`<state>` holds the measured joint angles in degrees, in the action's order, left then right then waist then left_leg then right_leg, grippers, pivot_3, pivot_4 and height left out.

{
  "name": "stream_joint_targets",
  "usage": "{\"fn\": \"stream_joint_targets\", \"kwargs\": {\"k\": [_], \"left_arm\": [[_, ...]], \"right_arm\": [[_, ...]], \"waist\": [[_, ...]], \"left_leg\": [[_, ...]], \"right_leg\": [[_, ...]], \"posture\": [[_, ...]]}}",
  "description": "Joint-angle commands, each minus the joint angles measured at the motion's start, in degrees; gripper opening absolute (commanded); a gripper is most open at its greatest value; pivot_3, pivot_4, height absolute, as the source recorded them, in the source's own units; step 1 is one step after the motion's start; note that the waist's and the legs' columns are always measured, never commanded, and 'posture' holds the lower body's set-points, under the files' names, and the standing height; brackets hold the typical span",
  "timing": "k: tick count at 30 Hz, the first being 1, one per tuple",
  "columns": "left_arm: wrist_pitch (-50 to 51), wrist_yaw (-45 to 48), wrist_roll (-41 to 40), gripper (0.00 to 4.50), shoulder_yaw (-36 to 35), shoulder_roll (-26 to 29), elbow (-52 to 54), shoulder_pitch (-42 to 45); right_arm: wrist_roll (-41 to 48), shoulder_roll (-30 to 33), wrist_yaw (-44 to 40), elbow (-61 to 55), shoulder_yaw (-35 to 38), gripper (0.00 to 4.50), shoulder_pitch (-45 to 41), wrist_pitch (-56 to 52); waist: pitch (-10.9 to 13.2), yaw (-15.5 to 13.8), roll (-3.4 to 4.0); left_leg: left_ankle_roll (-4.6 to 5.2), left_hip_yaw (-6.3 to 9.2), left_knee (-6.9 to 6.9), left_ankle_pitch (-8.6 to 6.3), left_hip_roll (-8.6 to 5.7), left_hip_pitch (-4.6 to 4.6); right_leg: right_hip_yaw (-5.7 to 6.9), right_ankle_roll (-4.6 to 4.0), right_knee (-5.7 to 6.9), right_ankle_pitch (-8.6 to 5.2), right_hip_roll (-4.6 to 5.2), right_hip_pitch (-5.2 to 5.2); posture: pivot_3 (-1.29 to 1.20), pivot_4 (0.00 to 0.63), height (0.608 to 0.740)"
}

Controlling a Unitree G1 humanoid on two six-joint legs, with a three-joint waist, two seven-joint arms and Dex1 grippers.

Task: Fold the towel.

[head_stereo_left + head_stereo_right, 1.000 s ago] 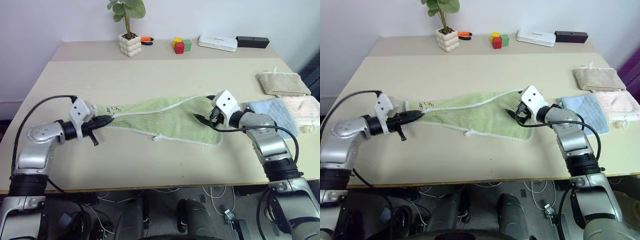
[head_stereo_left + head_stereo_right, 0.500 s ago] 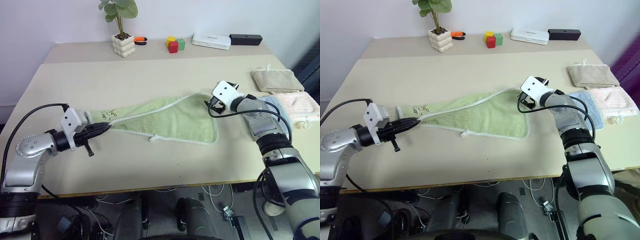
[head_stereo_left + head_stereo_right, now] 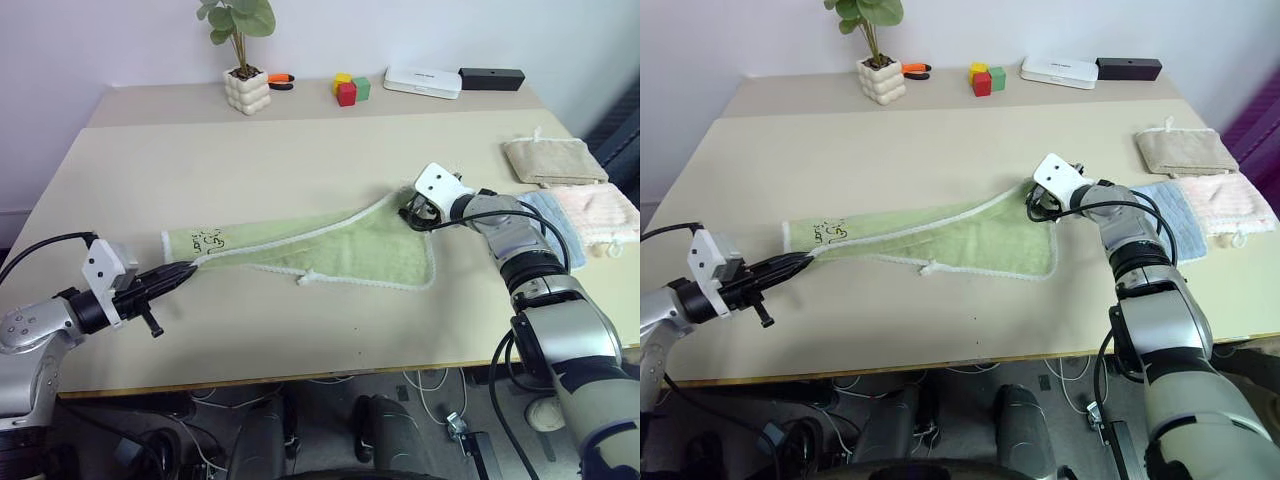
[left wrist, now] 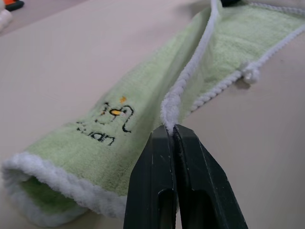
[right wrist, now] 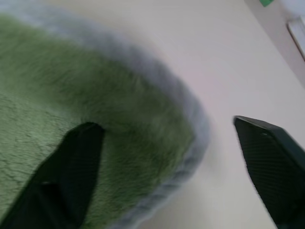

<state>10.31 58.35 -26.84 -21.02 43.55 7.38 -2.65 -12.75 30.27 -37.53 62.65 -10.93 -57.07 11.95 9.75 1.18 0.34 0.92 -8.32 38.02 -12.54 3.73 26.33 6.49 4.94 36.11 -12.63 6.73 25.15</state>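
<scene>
Nearest the front edge of the table (image 3: 300, 340), the left arm reaches in low from the robot's left, almost level, its left end effector (image 3: 183, 271) pointing toward the towel (image 3: 340, 245). The right arm stretches farther out over the table, angled slightly down and turned inward, so that the right end effector (image 3: 412, 214) sits at the towel's far right corner. The towel lies on the table between the two arms, its near edge lifted by the left end effector, pulled into a long narrow strip at its left end, where a small dark embroidered mark (image 4: 112, 117) shows, and spreading wider toward the right. Just right of the towel, beside the right forearm, lie a light blue folded towel (image 3: 1175, 215) and a pink folded towel (image 3: 600, 215), with a beige folded towel (image 3: 553, 160) beyond them. Well beyond the towel, along the table's back, stand a potted plant (image 3: 245, 60), an orange-handled tool (image 3: 283, 80), coloured blocks (image 3: 349, 90), a white box (image 3: 423, 82) and a black box (image 3: 491, 78). The left end effector's fingers (image 4: 159, 191) are pressed together, clamped on the towel's whitish stitched edging (image 4: 183, 83). The right end effector's fingers (image 5: 71, 176) stand well apart, one resting on the green pile at the corner, the other over bare table past the edging.
</scene>
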Motion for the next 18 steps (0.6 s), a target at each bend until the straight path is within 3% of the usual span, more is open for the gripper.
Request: {"fn": "stream_joint_targets", "kwargs": {"k": [1,6,18], "left_arm": [[-1.3,-0.8,-0.4,0.0,-1.5,0.2,2.1,0.1],[-1.8,-0.7,0.0,0.0,-0.2,0.2,1.6,0.7],[-4.7,-1.7,2.9,0.0,1.9,0.1,-4.6,5.7]], "right_arm": [[-1.5,0.9,-1.3,-1.9,-1.3,2.61,-0.4,5.6],[-4.1,1.8,-1.1,-2.8,-3.3,0.05,0.0,9.6],[-2.0,3.7,-1.2,-4.1,-0.8,0.05,0.1,9.3]], "waist": [[0.0,0.0,0.02],[0.0,0.0,0.02],[0.0,0.0,0.02]], "left_leg": [[0.0,-0.02,0.0,0.0,0.0,0.0],[0.0,-0.03,-0.01,0.0,0.0,0.0],[-0.01,-0.07,0.0,0.01,0.0,0.0]], "right_leg": [[-0.01,0.0,0.0,0.0,0.0,0.0],[-0.01,0.0,0.01,0.0,0.0,0.02],[-0.03,0.0,0.01,0.0,0.0,0.02]], "posture": [[0.0,0.15,0.74],[0.0,0.15,0.74],[0.0,0.15,0.74]]}}
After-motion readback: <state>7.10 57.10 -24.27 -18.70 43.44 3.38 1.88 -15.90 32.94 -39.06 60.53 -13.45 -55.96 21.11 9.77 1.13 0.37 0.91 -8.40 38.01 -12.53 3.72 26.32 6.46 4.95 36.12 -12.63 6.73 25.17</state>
